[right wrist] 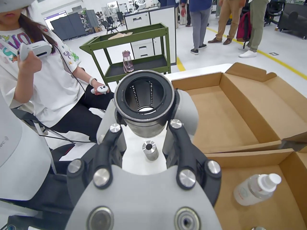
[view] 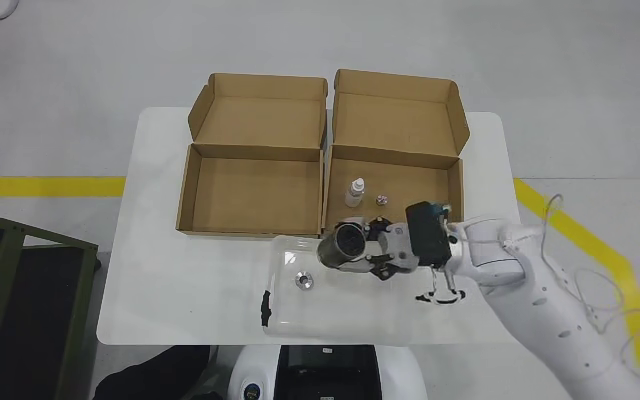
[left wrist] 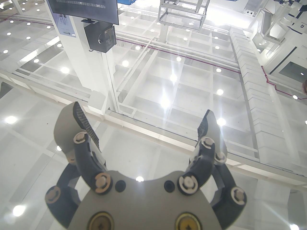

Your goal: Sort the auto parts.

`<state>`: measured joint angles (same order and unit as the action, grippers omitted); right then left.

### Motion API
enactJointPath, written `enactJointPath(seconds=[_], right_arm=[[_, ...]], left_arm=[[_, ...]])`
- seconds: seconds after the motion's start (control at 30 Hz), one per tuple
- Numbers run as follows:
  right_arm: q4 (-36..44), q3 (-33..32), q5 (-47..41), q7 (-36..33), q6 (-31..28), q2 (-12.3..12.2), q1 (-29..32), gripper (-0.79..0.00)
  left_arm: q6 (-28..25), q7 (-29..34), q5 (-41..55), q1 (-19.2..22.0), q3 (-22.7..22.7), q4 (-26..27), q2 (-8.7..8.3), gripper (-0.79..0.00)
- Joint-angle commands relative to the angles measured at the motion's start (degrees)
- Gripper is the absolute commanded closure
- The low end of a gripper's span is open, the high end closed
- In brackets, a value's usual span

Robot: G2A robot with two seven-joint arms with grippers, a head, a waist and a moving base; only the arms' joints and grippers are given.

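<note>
The glossy white right arm (view: 540, 290) has thin white cables (view: 592, 300) alongside. The left gripper (left wrist: 142, 123) and right gripper (right wrist: 148, 120) show grey plates, black linkages, silver screws and 2 fingers each.

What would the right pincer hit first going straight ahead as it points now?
Likely nothing near. The right pincer, shut on the bearing, points across the white tray toward the edge of the table, passing in front of the empty box. Its height is unclear.

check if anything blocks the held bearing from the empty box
Nothing visible does. The right gripper holds the bearing over the tray, and only the empty box's own near wall lies between them.
</note>
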<state>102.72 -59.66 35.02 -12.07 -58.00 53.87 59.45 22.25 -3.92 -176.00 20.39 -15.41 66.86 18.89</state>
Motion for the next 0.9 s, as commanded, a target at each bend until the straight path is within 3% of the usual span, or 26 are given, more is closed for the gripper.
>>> enactJointPath(seconds=[0.0,0.87], right_arm=[[0.47,-0.38,-0.69,1.19,0.0,-0.34,0.02,0.0],[1.45,-7.32,-1.63,16.99,0.0,-3.23,3.16,0.0]], left_arm=[[0.0,0.0,0.0,0.0,0.0,0.0,0.0,-0.785],[0.0,0.0,0.0,0.0,0.0,0.0,0.0,-0.785]])
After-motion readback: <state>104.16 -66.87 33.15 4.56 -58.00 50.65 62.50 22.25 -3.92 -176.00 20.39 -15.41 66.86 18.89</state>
